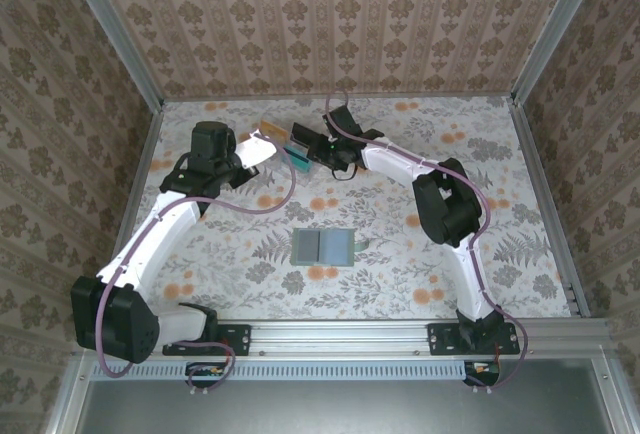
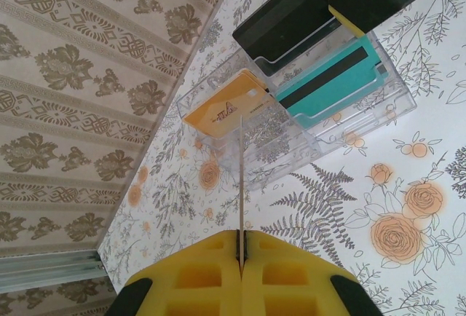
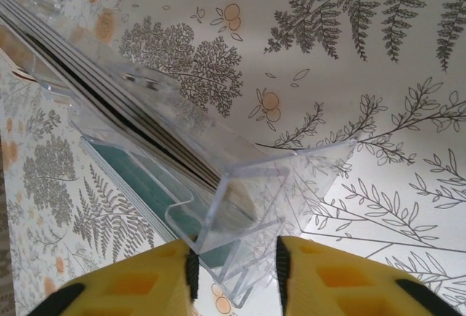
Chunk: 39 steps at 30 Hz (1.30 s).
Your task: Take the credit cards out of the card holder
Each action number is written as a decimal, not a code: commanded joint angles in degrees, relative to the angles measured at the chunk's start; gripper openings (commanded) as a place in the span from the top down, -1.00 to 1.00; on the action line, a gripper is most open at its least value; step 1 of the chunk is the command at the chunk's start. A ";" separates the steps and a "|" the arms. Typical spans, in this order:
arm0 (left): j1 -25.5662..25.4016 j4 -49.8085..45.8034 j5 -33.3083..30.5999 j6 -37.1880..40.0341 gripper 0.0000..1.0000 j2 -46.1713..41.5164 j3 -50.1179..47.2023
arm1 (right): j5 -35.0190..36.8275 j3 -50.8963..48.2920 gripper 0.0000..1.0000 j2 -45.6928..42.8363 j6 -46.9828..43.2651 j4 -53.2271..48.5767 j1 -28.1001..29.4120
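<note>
A stiff, slippery credit card (image 2: 240,185) is pinched edgewise between the left fingers (image 2: 196,279); whether the right fingers (image 3: 145,287) grip the tray (image 3: 247,185) cannot be told.

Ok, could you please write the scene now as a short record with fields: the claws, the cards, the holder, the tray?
left claw: shut on a thin card, seen edge-on
right claw: fingers either side of one end of the clear tray; grip unclear
tray contents: yellow-orange card, teal card, black card
card holder: lies open on the table, apart from both claws
</note>
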 commanded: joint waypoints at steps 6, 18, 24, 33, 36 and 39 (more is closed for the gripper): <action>-0.84 -1.14 0.27 -1.22 1.00 -0.49 -0.53 | -0.68 -3.95 0.35 -2.99 -1.55 -2.05 -1.08; -2.36 -2.25 -0.26 -1.65 1.00 -0.77 -0.40 | -8.46 -8.63 0.43 -6.84 -9.69 -4.18 -3.18; -3.06 -3.03 -0.83 -1.93 1.00 -1.66 -0.77 | -10.65 -11.87 0.39 -9.96 -14.49 -5.61 -5.12; -3.14 -2.86 -2.81 -5.30 1.00 -3.56 -1.71 | -9.52 -17.39 -0.01 -11.49 -7.65 4.22 -1.89; -3.12 -3.08 -3.81 -7.33 1.00 -4.44 -1.81 | -5.96 -18.58 -0.20 -10.94 -3.08 8.17 0.40; -3.03 -3.38 -4.56 -9.02 1.00 -5.53 -1.93 | -1.86 -19.29 -0.23 -10.08 1.25 11.18 2.18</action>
